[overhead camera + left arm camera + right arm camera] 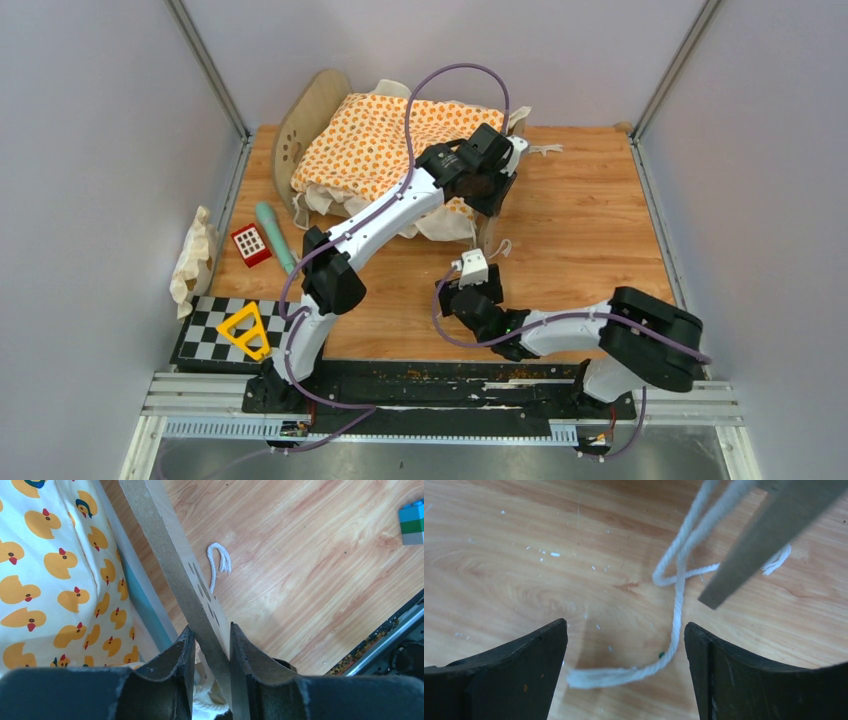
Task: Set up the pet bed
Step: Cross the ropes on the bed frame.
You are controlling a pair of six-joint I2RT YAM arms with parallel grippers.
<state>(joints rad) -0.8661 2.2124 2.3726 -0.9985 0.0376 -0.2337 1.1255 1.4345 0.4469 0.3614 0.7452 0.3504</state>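
The pet bed [296,135] sits toward the table's [590,220] far left corner, the left gripper [211,635] pinching one end board [165,540]. The right gripper [625,627] hangs wide open over a loose tie cord [676,605] mid-table. I'd have it drop straight and close low while the left steadies the frame.

Open table [585,235] runs from 2 to 5 o'clock of the pet bed [305,125], crossed by loose white ties [545,150]. At 8 o'clock a teal stick [272,232], a red block [250,245] and a cloth [195,260] crowd the gap (the left gripper [495,200], clamped on the end board, blocks 4 o'clock).
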